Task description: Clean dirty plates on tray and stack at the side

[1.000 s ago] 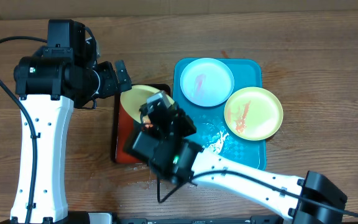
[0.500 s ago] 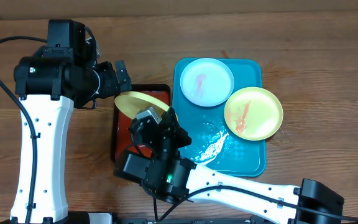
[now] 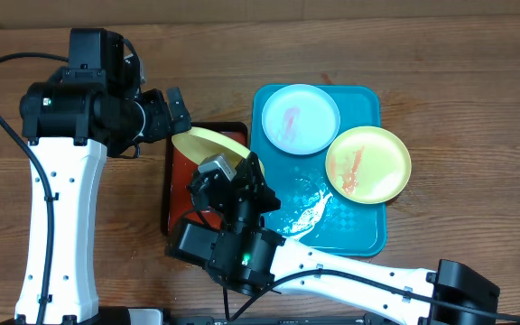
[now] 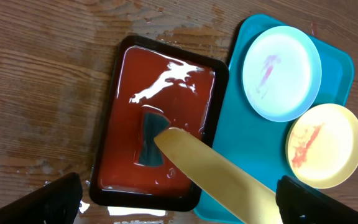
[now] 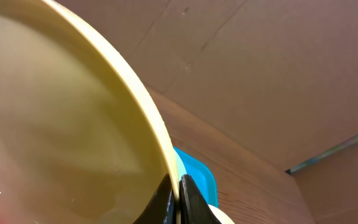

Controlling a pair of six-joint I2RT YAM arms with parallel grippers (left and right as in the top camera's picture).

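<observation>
I am holding one yellow plate [image 3: 208,141] by its rim in my right gripper [image 5: 175,188], the two fingers closing on the edge from either side. The plate is tilting steeply, so from overhead it is showing as a narrow sliver. It is hanging over the right part of the red tray [image 3: 177,185], close to the border with the blue tray [image 3: 361,227]; I cannot tell whether it is touching either one. In the left wrist view the same plate [image 4: 219,177] is crossing the red tray's lower right corner, just beside the dark scrubber [image 4: 149,140] lying in the red tray's wet bottom. The other two plates are resting flat on the blue tray: the white plate [image 3: 300,118] at the far end with a pink smear, and the second yellow plate [image 3: 368,163] beside it, overhanging the right rim, with an orange smear. A wet streak [image 3: 311,211] is shining on the blue tray's bare floor. My left gripper [image 3: 169,109] is hovering above the red tray's far edge, fingers spread wide and gripping nothing. Both trays are sitting on the wooden table [image 3: 459,54].
</observation>
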